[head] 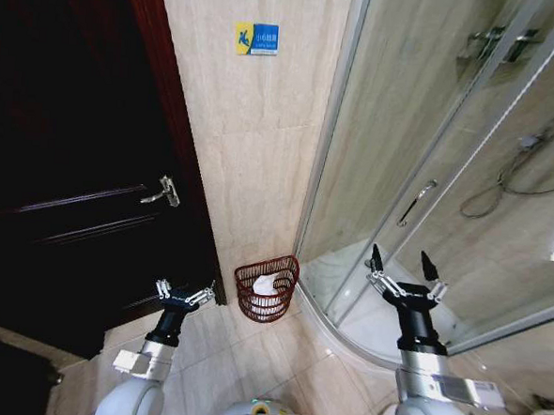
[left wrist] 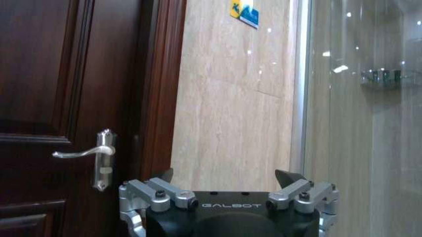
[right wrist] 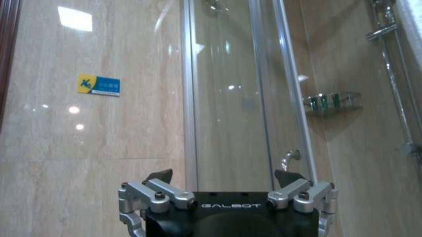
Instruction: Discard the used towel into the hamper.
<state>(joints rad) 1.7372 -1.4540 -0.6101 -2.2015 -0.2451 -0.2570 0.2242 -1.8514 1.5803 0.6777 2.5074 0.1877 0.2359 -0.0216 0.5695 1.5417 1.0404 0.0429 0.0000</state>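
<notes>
The hamper (head: 266,289), a small reddish-brown wire basket, stands on the floor against the beige wall between the door and the shower. A white towel (head: 266,284) lies crumpled inside it. My left gripper (head: 179,294) hovers open and empty to the hamper's left, in front of the door. My right gripper (head: 406,268) is raised open and empty to the hamper's right, before the shower glass. The left wrist view has the left gripper (left wrist: 230,176) facing the door edge and wall. The right gripper (right wrist: 224,176) faces the wall and shower frame in its wrist view.
A dark wooden door (head: 64,157) with a metal handle (head: 162,193) stands at the left. A curved glass shower enclosure (head: 430,160) with a raised white base (head: 345,325) fills the right. A blue and yellow sign (head: 256,39) hangs on the wall. Tiled floor lies before the hamper.
</notes>
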